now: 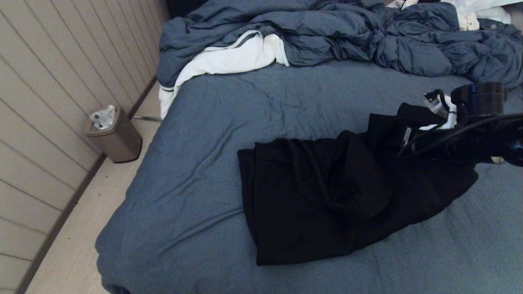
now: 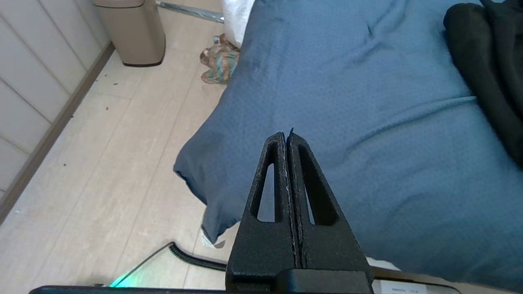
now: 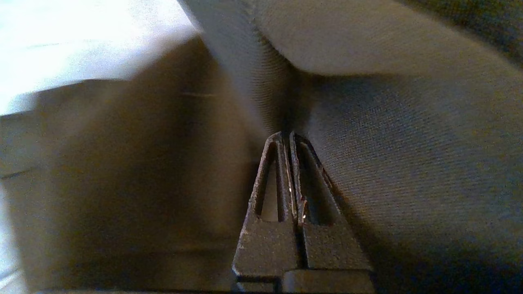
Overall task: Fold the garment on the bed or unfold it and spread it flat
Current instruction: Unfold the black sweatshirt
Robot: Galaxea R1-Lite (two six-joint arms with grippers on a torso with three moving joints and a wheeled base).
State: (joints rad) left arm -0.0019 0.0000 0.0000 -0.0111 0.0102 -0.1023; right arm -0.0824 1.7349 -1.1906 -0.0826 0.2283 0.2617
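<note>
On the bed, your right gripper, fingers pressed together on the cloth, is pulling the hoodie by the nearer arm.

The right arm reaches in from the right side of the head view, its dark wrist housing and cables extended leftward. The right gripper has its two slotted fingers pressed together, tips pinching the hoodie. The left gripper has both fingers closed flat against each other, nothing between them, pointing forward and down.
</note>
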